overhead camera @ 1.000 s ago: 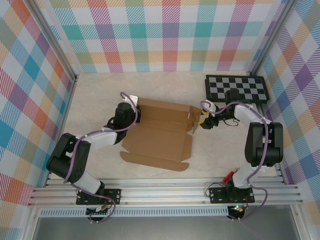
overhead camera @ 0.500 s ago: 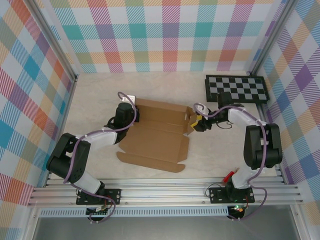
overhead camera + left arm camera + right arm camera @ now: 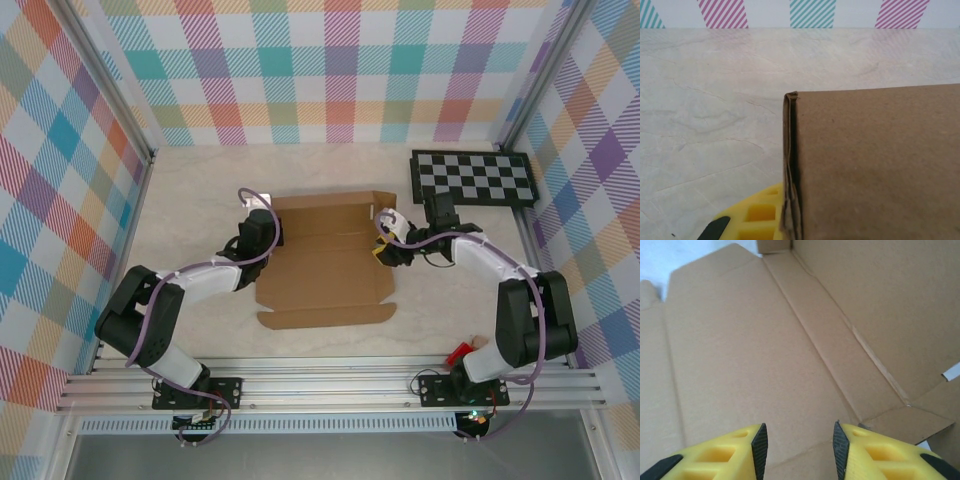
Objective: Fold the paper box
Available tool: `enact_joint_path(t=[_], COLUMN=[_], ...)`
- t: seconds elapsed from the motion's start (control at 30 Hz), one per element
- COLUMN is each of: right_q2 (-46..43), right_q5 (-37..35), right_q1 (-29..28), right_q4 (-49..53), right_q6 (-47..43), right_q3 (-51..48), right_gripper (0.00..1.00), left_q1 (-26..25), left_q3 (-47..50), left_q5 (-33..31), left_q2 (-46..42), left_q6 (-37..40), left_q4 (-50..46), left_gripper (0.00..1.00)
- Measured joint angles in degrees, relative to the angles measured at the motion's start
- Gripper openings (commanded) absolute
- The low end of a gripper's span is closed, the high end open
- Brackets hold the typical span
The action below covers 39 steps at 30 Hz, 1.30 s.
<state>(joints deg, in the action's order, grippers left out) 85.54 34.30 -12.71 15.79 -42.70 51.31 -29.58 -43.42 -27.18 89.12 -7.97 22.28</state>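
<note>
Squared up and slid toward frame centre over the last second: paper box (image 3: 325,265) on the tabletop (image 3: 200,190). Right jaws now over its right edge, narrowing, not yet closed. Left jaws clamped on its left edge. Probably mid side-flap fold; next, pinching and raising the right flap.

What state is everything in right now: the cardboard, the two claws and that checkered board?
paper box: open and mostly flat on the table, not yet folded shut.
left gripper: shut on the paper box's left edge.
right gripper: open, jaws apart over the paper box's right end.
checkerboard panel: lying flat in the far right corner, nothing touching it.
</note>
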Motion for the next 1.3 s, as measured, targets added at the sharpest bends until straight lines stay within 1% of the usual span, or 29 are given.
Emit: enact_joint_path(t=[0.07, 0.13, 0.17, 0.23, 0.27, 0.33, 0.43, 0.47, 0.57, 0.73, 0.9, 1.03, 1.3], right_q2=[-0.20, -1.09, -1.77, -3.41, -4.09, -4.24, -2.93, -2.54, -0.90, 7.61, 12.92, 14.95, 15.41], right_q5=[-2.78, -3.26, -2.84, 0.00, 2.38, 6.01, 9.97, 10.14, 8.37, 6.19, 5.35, 5.38, 6.34], right_q1=[0.66, 2.86, 4.44, 8.46, 11.39, 15.15, 18.23, 18.56, 18.73, 18.69, 16.87, 14.32, 10.78], right_q4=[-1.55, -2.29, -2.54, -2.67, -1.53, 1.88, 7.76, 8.46, 8.92, 10.84, 12.94, 14.21, 17.68], right_q6=[2.08, 2.95, 2.99, 1.97, 0.13, -3.87, -9.49, -10.64, -13.70, -18.49, -22.25, -24.28, -27.87], right_q3=[-0.33, -0.37, -0.37, -0.28, 0.33, 2.82, 8.63, 9.97, 11.80, 15.50, 16.85, 19.15, 21.57], right_gripper=[0.44, 0.51, 0.52, 0.54, 0.55, 0.55, 0.55, 0.55, 0.55, 0.55, 0.56, 0.56, 0.55], left_q1=[-0.13, -0.13, -0.13, -0.13, -0.13, -0.13, -0.13, -0.13, -0.13, -0.13, -0.13, -0.13, -0.13], left_q3=[0.00, 0.00, 0.00, 0.02, 0.04, 0.15, 0.20, 0.20, 0.20, 0.20, 0.20, 0.20, 0.20], left_q5=[0.04, 0.07, 0.11, 0.20, 0.28, 0.52, 0.55, 0.57, 1.07, 2.67, 3.76, 4.11, 4.13], left_q2=[0.00, 0.00, 0.00, 0.00, 0.00, 0.00, 0.00, 0.00, 0.02, 0.39, 0.63, 1.05, 1.31], left_q6=[0.02, 0.24, 0.52, 1.16, 1.49, 2.21, 3.10, 3.19, 3.41, 3.72, 4.28, 4.59, 4.59], left_q4=[0.20, 0.24, 0.24, 0.24, 0.24, 0.22, 0.26, 0.26, 0.31, 0.42, 0.57, 0.72, 0.74], left_gripper=[0.00, 0.00, 0.00, 0.00, 0.00, 0.00, 0.00, 0.00, 0.00, 0.00, 0.00, 0.00, 0.00])
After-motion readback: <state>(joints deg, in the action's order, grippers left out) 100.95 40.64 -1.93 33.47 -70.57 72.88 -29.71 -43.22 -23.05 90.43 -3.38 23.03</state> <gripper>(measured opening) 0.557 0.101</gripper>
